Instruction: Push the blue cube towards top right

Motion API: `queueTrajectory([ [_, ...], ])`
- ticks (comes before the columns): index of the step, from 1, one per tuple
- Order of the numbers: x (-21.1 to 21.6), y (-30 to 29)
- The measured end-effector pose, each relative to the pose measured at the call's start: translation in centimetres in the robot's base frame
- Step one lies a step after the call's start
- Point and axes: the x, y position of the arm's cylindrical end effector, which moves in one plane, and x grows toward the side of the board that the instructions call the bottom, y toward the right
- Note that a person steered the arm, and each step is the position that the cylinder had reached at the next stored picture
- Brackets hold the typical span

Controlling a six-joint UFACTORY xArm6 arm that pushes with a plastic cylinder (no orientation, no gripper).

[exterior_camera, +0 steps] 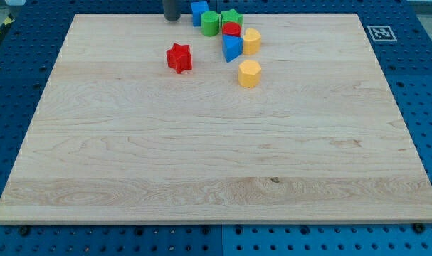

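Along the view's top edge, a little left of centre, my tip [172, 19], the lower end of a straight dark matte rod, stands on the pale wooden board [201, 156]; it is a bare rod end with nothing to clench and it carries nothing. Just to its right, with a narrow strip of wood showing between them, lies the small blue plastic cube [199, 12], its top just below the frame's edge. So the cube sits at the view's top, close to the board's far edge, on the tip's right side and near it but not clearly touching.

Right of the cube, the round green cylinder [211, 23] sits against its lower right corner, and beyond that stands the green star-shaped block [232, 17]. Below the star, a red round block [232, 29] is tucked in, partly hidden. Under it is a blue angular block [232, 48], wedge-like, and just beside it on the right a yellow block with a rounded, lobed top [252, 40]. A yellow faceted block [249, 72] stands a little apart below these. A red star-shaped block [178, 57] stands alone, below the tip.

The board shows light grain in long horizontal planks and lies on a blue perforated table [16, 85], with a black-and-white square marker [379, 33] at the view's upper right.
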Motion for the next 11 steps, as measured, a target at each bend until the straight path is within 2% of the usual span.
queueTrajectory([
  [3,0.0,2.0],
  [11,0.3,20.1],
])
